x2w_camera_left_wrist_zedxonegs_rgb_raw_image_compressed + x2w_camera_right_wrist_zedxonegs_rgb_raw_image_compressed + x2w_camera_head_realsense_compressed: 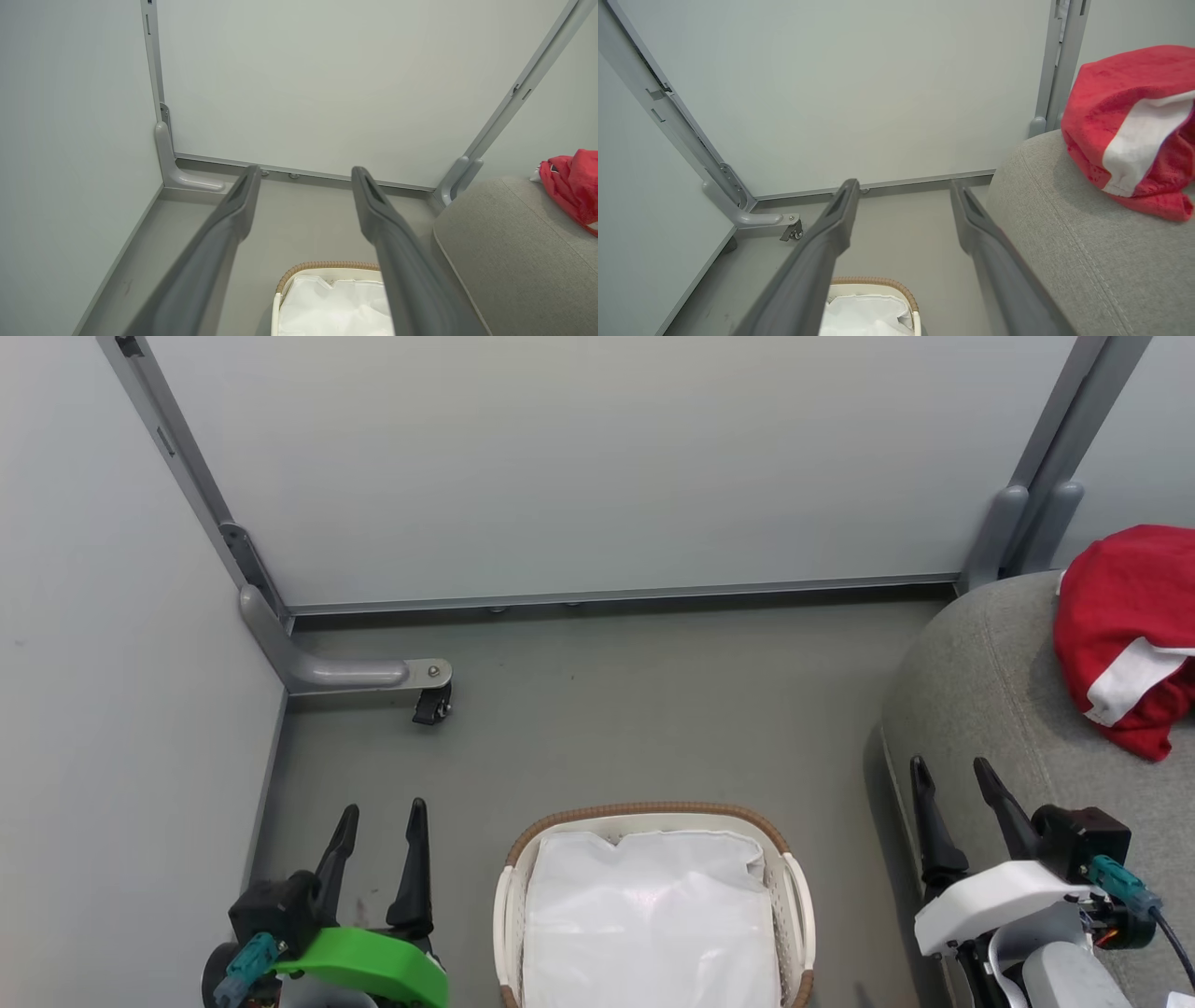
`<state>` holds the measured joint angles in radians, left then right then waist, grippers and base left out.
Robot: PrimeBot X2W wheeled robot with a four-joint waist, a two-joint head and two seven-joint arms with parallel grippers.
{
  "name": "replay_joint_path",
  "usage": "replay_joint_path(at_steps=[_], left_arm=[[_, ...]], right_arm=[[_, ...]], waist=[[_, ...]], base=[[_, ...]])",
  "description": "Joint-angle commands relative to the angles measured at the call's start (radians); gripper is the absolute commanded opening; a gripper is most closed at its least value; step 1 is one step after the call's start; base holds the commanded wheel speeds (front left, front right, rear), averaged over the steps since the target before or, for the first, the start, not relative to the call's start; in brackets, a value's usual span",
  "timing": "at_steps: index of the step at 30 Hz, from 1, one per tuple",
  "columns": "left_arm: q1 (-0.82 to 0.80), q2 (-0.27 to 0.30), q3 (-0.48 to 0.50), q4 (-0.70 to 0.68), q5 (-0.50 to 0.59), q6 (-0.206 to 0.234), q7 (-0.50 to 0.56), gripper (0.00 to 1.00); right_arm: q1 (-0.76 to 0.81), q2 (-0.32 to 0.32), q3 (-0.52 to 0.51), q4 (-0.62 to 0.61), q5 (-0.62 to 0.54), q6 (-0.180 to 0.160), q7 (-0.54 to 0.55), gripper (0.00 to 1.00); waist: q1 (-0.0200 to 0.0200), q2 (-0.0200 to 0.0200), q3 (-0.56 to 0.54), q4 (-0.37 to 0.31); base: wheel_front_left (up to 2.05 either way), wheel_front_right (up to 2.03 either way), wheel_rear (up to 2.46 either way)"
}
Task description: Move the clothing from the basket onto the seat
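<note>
1. Left gripper [383, 809] and right gripper [950, 765], head view: both have their fingers spread wide, one on each side of the basket [653, 810]. Grey floor [607, 709] runs beyond the basket to pale wall panels [560, 476], with a small caster [431, 705] beyond and left of it. Right of the basket, the seat [980, 691] carries the clothing [1120, 607], a crumpled red heap with a white panel.
2. Left wrist view: the fingers stand apart above the basket, which holds a white liner [336, 303]. The grey seat lies to its right, and red fabric rests on it.
3. Right wrist view: the fingers are parted over the basket's brown rim. The clothing lies bunched on the stitched seat cushion.
</note>
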<state>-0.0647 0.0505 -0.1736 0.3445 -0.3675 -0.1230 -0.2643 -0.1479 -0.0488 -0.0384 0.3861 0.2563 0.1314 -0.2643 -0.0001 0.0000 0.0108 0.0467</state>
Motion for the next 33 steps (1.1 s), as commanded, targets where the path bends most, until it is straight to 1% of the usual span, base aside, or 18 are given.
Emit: replay_joint_path(at_steps=[1,12,29,30,33], left_arm=[[0.020,0.000,-0.003,-0.002,-0.001,0.005,0.000,1.00],[0.016,0.000,-0.024,0.008,-0.001,0.010,0.000,1.00],[0.013,0.000,-0.030,0.017,-0.006,0.014,0.000,1.00],[0.011,0.000,-0.029,0.016,-0.003,0.010,0.000,0.00],[0.016,-0.001,-0.028,0.032,-0.007,0.010,0.001,0.00]], right_arm=[[0.018,-0.004,0.002,-0.005,0.003,-0.001,0.000,1.00],[0.033,-0.004,0.002,-0.026,-0.038,-0.001,0.000,1.00],[0.036,-0.003,0.006,-0.025,-0.024,-0.001,0.000,1.00],[0.020,0.000,0.007,-0.024,-0.028,0.000,0.000,0.00],[0.025,0.005,0.006,-0.005,-0.024,0.000,0.002,0.00]], waist=[[0.0001,0.0000,0.000,0.000],[0.0001,0.0000,-0.001,0.004],[0.0001,0.0000,0.000,0.003],[0.0001,0.0000,0.000,0.003],[0.0001,0.0000,0.000,0.003]], base=[[0.00,0.00,0.00],[0.00,0.00,0.00],[0.00,0.00,0.00],[0.00,0.00,0.00],[0.00,0.00,0.00]])
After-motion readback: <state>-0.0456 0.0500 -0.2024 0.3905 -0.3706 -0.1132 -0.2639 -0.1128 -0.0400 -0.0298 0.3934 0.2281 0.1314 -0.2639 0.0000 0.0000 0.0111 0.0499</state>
